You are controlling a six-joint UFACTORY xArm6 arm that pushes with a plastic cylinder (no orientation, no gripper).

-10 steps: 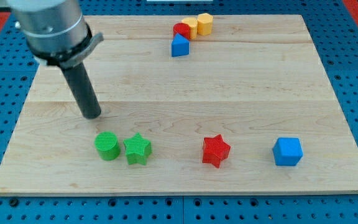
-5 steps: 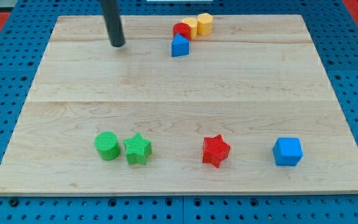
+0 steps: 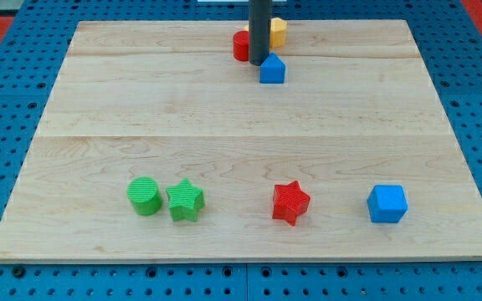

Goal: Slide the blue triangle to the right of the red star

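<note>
The blue triangle (image 3: pixel 272 69) lies near the view's top middle of the wooden board (image 3: pixel 99 109). My tip (image 3: pixel 258 62) rests against its upper left side, the dark rod rising out of the view's top. The red star (image 3: pixel 290 202) lies far below, near the view's bottom, right of centre.
A red cylinder (image 3: pixel 241 46) and a yellow block (image 3: pixel 278 31) sit at the view's top by the rod, which partly hides what is between them. A blue cube (image 3: pixel 387 203) lies right of the red star. A green cylinder (image 3: pixel 144 196) and a green star (image 3: pixel 185 201) lie at the bottom left.
My tip moved from the view's left to the top, then right to the block cluster. The blue triangle shifted right and slightly down, away from the red cylinder.
</note>
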